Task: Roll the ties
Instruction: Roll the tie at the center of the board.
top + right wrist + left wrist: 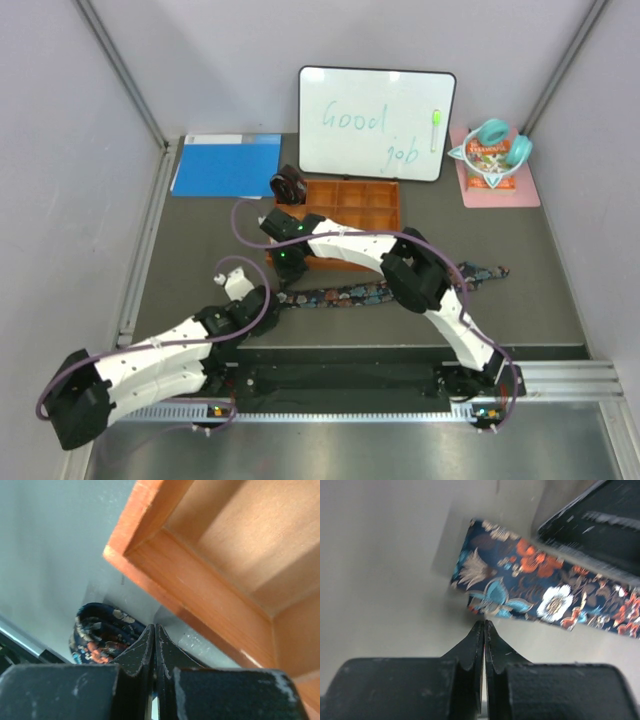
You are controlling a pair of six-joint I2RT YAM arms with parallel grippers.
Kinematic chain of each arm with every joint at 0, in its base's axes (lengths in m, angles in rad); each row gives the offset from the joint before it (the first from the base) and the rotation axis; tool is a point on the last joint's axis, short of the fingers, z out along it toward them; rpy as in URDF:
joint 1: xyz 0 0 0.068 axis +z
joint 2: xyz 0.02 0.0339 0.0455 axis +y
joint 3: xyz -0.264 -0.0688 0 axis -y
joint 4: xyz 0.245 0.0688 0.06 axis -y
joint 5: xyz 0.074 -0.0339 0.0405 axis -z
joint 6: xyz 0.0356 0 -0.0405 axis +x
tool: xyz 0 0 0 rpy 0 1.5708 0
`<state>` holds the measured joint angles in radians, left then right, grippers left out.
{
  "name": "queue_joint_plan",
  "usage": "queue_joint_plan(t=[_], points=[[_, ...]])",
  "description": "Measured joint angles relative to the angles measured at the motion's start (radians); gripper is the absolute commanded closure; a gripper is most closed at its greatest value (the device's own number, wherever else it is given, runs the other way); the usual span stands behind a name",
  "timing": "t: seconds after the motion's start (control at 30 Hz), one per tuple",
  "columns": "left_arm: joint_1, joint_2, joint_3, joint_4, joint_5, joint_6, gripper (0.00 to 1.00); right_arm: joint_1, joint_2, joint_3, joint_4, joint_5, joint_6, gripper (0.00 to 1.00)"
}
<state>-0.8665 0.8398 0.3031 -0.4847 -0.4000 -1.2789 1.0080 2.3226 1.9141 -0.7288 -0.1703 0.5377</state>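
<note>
The navy floral tie (pixel 380 292) lies as a long strip across the table in front of the orange tray (pixel 375 192). Its left end (pixel 520 587) is folded over just beyond my left gripper (pixel 484 624), which is shut with nothing between its jaws. My right gripper (pixel 154 627) is shut and empty, low over the table between the tray's corner (pixel 150 555) and a folded part of the floral tie (pixel 97 630). In the top view both grippers meet at the tie's left end, left (pixel 268 300) and right (pixel 285 265). The brown-maroon tie (pixel 288 185) sits coiled by the tray's back left corner.
A whiteboard (pixel 375 120) leans on the back wall. A blue folder (pixel 225 165) lies at the back left. A pink mat with teal headphones (pixel 492 150) is at the back right. A black rail (pixel 340 380) runs along the near edge.
</note>
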Motion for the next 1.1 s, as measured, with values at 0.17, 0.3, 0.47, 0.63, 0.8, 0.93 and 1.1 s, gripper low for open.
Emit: queue_joint_plan(t=[0.17,0.3,0.47,0.63,0.8,0.93,1.1], points=[[0.0,0.07,0.003,0.084,-0.046,-0.003,0.96,0.001,0.012,0.0,0.001,-0.019,-0.004,1.0],[-0.001,0.136,0.013,0.152,-0.088,-0.006,0.96,0.004,0.013,-0.001,0.005,-0.04,-0.004,1.0],[-0.004,0.192,0.029,0.187,-0.128,-0.005,0.96,0.003,0.013,-0.013,0.032,-0.072,0.002,1.0],[-0.006,0.213,0.038,0.196,-0.144,-0.005,0.99,0.001,0.013,-0.023,0.047,-0.088,0.007,1.0],[-0.006,0.209,0.039,0.196,-0.142,0.003,0.98,0.001,0.013,-0.023,0.047,-0.087,0.008,1.0],[-0.005,0.195,0.039,0.186,-0.128,0.025,0.95,0.0,0.012,-0.023,0.047,-0.084,0.007,1.0],[-0.006,0.167,0.047,0.131,-0.101,0.051,0.93,-0.005,0.011,-0.015,0.035,-0.076,0.003,1.0]])
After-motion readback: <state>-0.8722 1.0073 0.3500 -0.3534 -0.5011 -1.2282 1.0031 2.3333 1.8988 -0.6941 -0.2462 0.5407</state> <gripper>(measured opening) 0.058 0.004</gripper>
